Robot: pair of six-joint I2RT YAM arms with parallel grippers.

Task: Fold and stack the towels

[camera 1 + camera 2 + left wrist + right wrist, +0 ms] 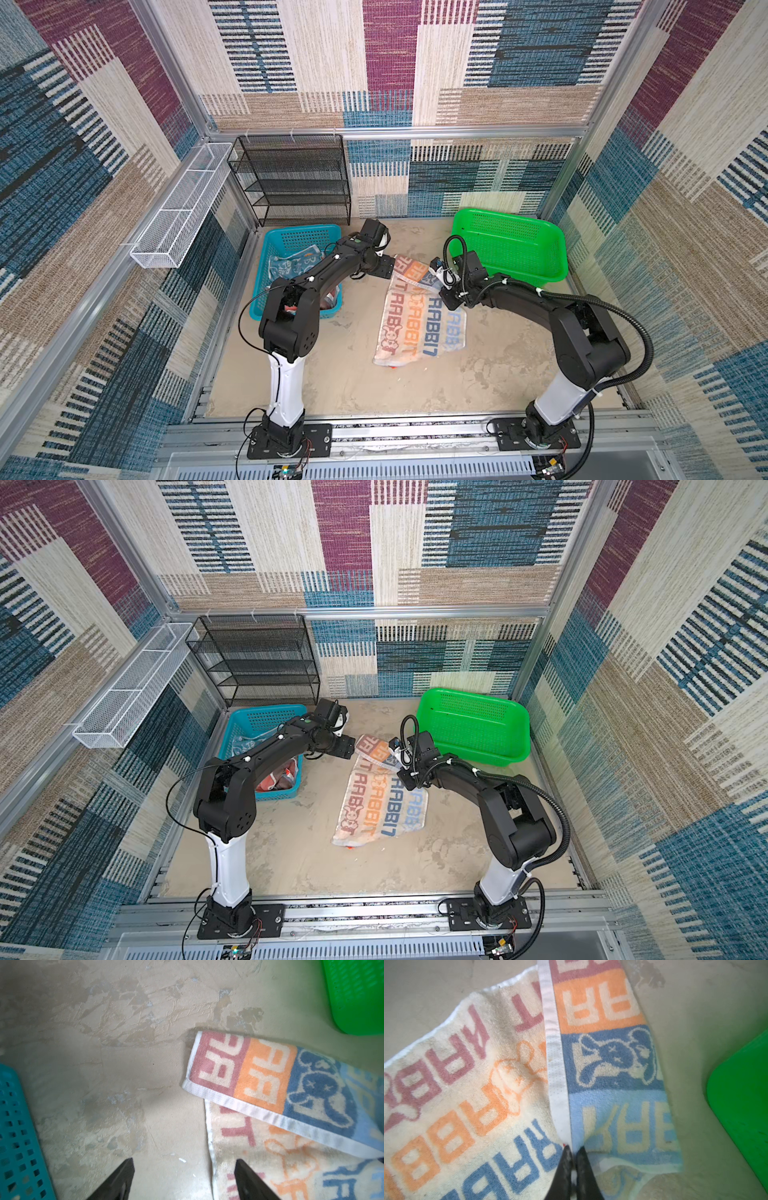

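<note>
**Desk:** Where is the lettered towel?

**Me:** I see the lettered towel (415, 320) flat on the table (332, 374), between the blue basket (266, 266) and the green basket (552, 257). Its far end is folded back over itself.

**Desk:** And your pincers?

**Me:** My right pincer (574, 1152) is clamped tight on the white hem (554, 1053) of that folded flap. My left pincer (184, 1160) gapes wide and holds nothing, at the towel's left edge near the fold.

**Desk:** Other towels?

**Me:** A blue towel (291, 266) and a coral towel (278, 779) lie bunched in the blue basket.
</note>
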